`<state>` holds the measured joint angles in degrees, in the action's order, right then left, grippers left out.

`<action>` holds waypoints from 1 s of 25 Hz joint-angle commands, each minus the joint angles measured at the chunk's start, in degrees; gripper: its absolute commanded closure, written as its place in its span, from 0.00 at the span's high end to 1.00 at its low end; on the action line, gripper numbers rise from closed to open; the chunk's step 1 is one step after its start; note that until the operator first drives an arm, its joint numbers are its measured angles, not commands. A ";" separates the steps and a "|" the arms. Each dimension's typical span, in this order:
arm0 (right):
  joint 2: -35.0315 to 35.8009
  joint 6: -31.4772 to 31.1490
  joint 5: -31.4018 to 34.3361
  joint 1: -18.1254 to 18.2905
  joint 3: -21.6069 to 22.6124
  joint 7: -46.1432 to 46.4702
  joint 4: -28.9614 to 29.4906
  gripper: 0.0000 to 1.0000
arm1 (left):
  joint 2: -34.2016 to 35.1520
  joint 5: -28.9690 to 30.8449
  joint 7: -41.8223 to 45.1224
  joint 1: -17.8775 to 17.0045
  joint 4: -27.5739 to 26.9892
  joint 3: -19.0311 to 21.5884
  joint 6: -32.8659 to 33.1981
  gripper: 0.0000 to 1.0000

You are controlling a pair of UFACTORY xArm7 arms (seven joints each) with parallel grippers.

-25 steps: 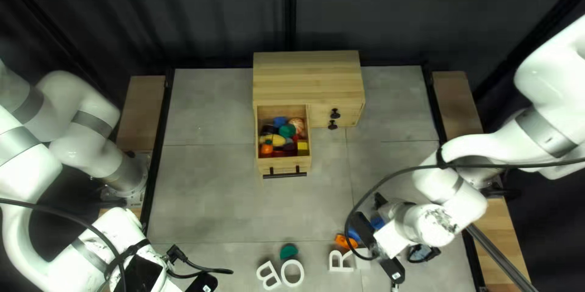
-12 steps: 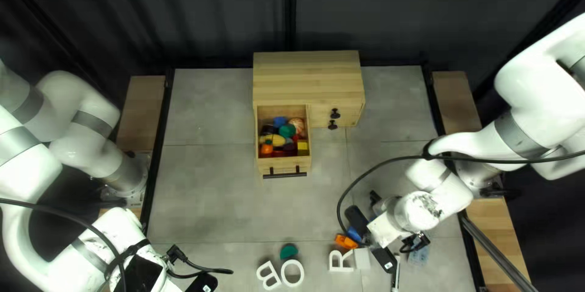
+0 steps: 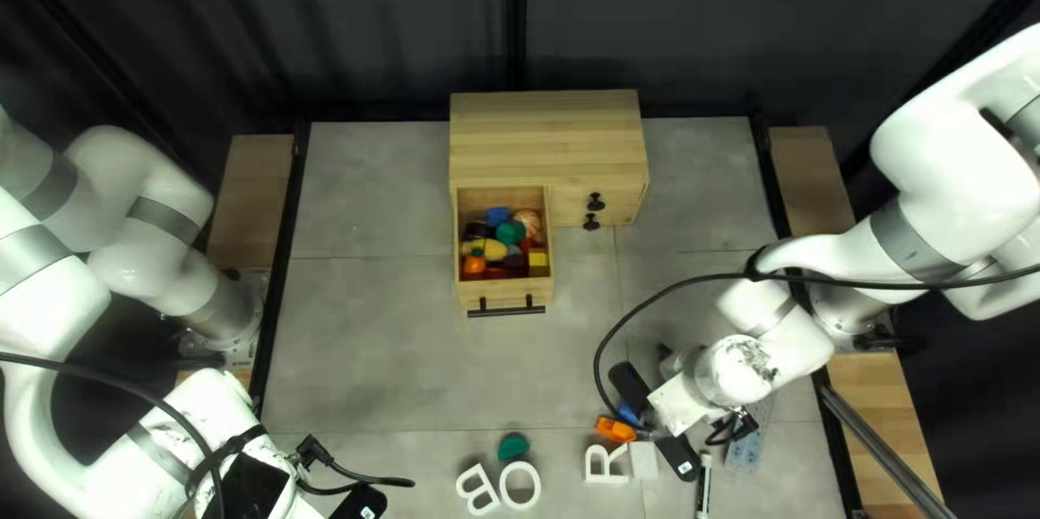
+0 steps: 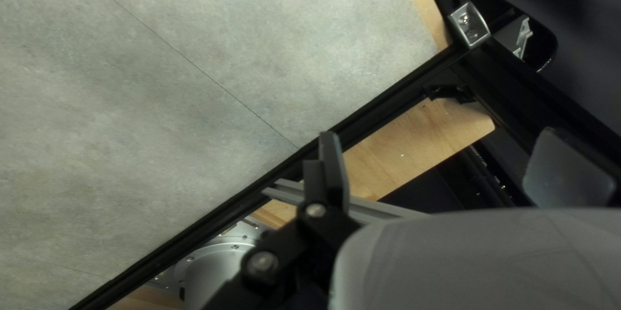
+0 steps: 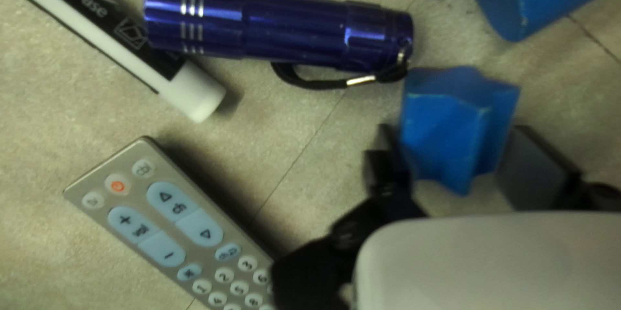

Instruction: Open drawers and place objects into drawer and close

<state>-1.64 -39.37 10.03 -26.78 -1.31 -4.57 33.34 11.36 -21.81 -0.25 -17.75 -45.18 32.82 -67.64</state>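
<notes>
Evidently, our desk is serving as the sorting floor, with the wooden cabinet standing at its far middle, clear of the clutter at the near right. Its left drawer is jutting toward the near side, probably so we are dropping things straight in from above; colourful toys are already filling it, so a bulky piece could be blocking the closing.

Our left end effector is hanging wide open and empty at the near left, seemingly parked to leave the other arm room. Our right end effector is reaching low at the near right, its fingers partly open and straddling the blue star-shaped block; we are not seeing a grip from both sides. That straddle is likely preparing a squeeze across the star's points, which could be slipping if off-centre.

The remote, blue flashlight and marker are lying close by, so a straight lift is looking safest.
</notes>
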 commanded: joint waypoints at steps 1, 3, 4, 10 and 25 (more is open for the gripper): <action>-5.52 -10.16 1.76 2.96 -1.68 -4.81 5.26 0.00 | 0.00 0.00 0.00 0.00 0.00 0.00 0.00 1.00; -6.98 -13.01 4.05 4.77 -2.23 -8.28 7.02 0.00 | 0.00 0.00 0.00 0.00 0.00 0.00 0.00 1.00; -8.00 -13.38 5.86 5.89 -2.36 -11.43 7.17 0.00 | 0.00 0.00 0.00 0.00 0.00 0.00 0.00 1.00; -11.85 -10.70 14.14 11.35 -4.21 -19.53 8.54 0.00 | 0.00 0.00 0.00 0.00 0.00 0.00 0.00 1.00; 6.91 -6.62 15.32 15.12 -7.43 -10.78 31.63 0.00 | 0.00 0.00 0.00 0.00 0.00 0.00 0.00 1.00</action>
<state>0.42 -48.93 25.59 -12.87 -7.97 -18.35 60.95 11.36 -21.81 -0.25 -17.75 -45.18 32.82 -67.64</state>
